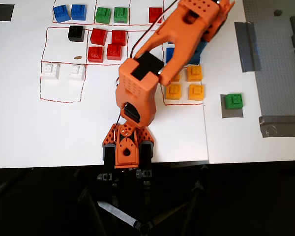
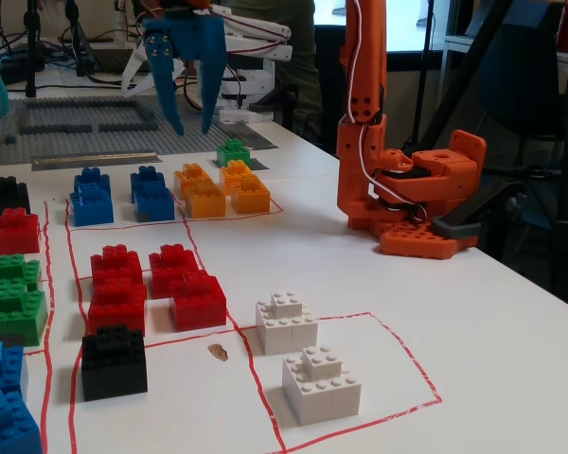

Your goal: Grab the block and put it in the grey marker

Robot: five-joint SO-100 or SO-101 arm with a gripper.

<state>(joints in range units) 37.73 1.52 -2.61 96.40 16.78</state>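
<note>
The green block (image 1: 233, 101) rests on the grey marker (image 1: 232, 113) at the right of the white table in the overhead view. In the fixed view the block (image 2: 233, 151) sits at the back, past the orange-yellow bricks (image 2: 222, 189). My gripper (image 2: 191, 130) has blue fingers. It hangs open and empty, raised above the table, to the left of the block and apart from it. In the overhead view the orange arm (image 1: 152, 73) reaches over the brick rows and hides most of the gripper.
Blue bricks (image 2: 123, 194), red bricks (image 2: 147, 284), white bricks (image 2: 303, 364), a black brick (image 2: 114, 361) and two more green bricks (image 1: 112, 14) lie inside red outlines. Long grey tape strips (image 1: 246, 46) (image 1: 281, 127) and a grey baseplate (image 1: 280, 49) lie at the right.
</note>
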